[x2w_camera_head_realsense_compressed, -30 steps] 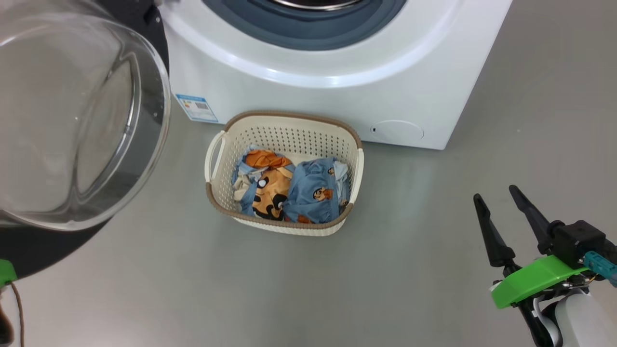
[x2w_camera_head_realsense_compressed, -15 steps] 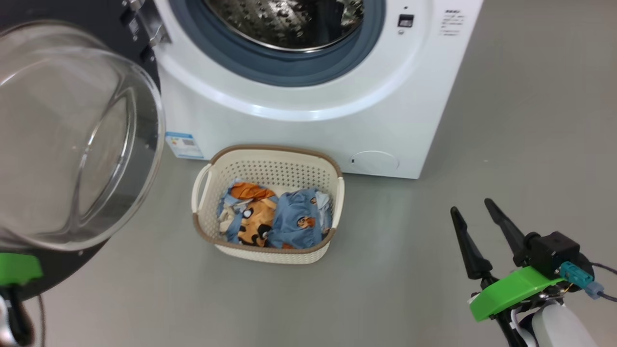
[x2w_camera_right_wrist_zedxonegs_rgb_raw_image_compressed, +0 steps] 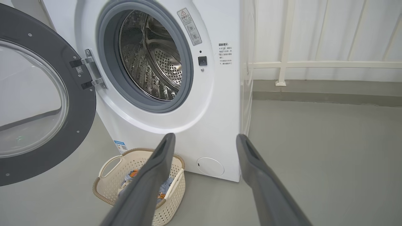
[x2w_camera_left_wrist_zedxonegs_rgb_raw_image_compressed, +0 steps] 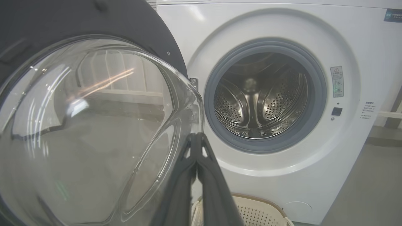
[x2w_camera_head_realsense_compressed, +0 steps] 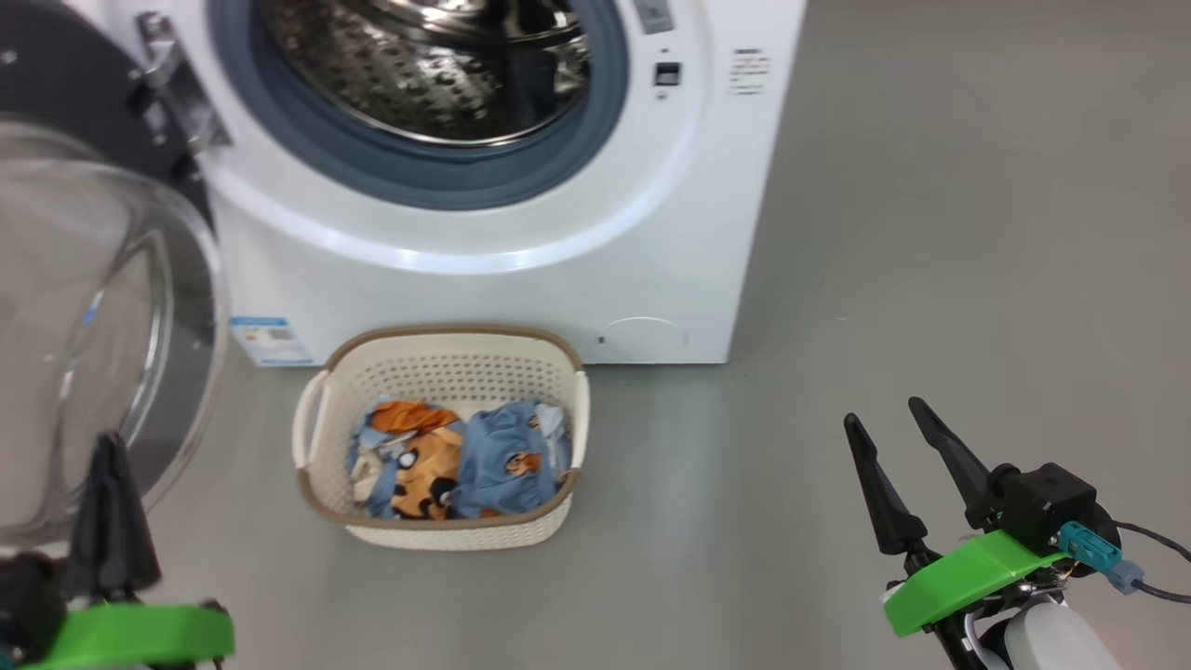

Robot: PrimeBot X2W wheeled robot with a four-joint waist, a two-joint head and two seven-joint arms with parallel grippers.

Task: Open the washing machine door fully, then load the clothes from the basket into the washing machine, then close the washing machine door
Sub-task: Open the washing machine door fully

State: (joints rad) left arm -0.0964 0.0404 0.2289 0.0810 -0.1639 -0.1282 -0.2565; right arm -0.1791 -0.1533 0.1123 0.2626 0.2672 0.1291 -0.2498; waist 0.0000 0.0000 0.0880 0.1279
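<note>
washing machine [x2w_camera_head_realsense_compressed: 558, 279]: big white front-loader on the floor [x2w_camera_head_realsense_compressed: 930, 279], drum [x2w_camera_head_realsense_compressed: 419, 65] mouth open, looks empty.
washing machine door [x2w_camera_right_wrist_zedxonegs_rgb_raw_image_compressed: 81, 125]: swung wide to the robot's left. Rigid, probably heavy, with a slick glass bowl. For closing, push on the black rim, not the glass.
basket [x2w_camera_head_realsense_compressed: 447, 332]: on the floor just beside the machine front, below the drum mouth. Light plastic, likely slides if nudged.
clothes [x2w_camera_head_realsense_compressed: 465, 461]: crumpled in the basket, soft and light. Pinch a raised fold from above; pieces may come up tangled. The basket walls crowd the fingers, and the door bowl hangs near the left approach.
left gripper [x2w_camera_left_wrist_zedxonegs_rgb_raw_image_compressed: 197, 138]: pressed together, empty, close to the door glass.
right gripper [x2w_camera_head_realsense_compressed: 882, 411]: spread, empty, well right of the basket.
</note>
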